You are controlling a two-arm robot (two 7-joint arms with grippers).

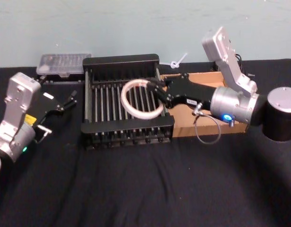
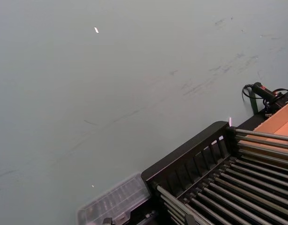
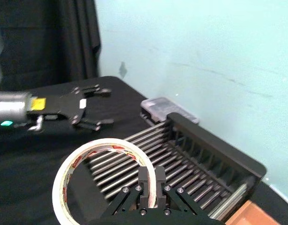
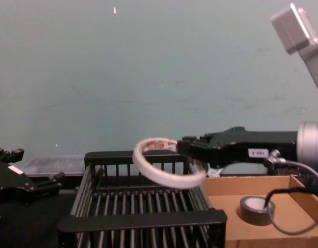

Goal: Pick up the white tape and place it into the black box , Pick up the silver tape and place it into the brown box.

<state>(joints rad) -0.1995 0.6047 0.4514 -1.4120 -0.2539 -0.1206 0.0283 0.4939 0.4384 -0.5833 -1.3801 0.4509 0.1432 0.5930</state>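
The right gripper (image 1: 157,90) sits at centre frame in the head view, reaching in from the right edge, its fingers clamped on the rim of the white tape (image 1: 141,99). The ring is held above the black box (image 1: 127,66), tilted, with its far edge higher than its near edge in the chest view. It hangs clear of the slatted floor. Gripping one side of the rim leaves the rest of the ring free to drop flat once released.

The silver tape (image 4: 256,208) already lies inside the brown box (image 4: 236,185), at the lower right of the chest view, so that half of the task appears done. The remaining step is judged to be lowering and releasing the ring.

Clearance: the ring sits toward the right half of the crate in the head view, with the right wall just beside the gripper body. Open floor remains to the left and toward the near rim. The crate's side walls are thin rods with gaps (a tilted ring could catch on one), so a descent over mid-floor is the safer path.

The left gripper (image 1: 65,103) is parked at the left of the head view with its fingers spread and nothing between them, close beside the crate's left side. A clear plastic case (image 1: 63,64) lies at upper left behind it.
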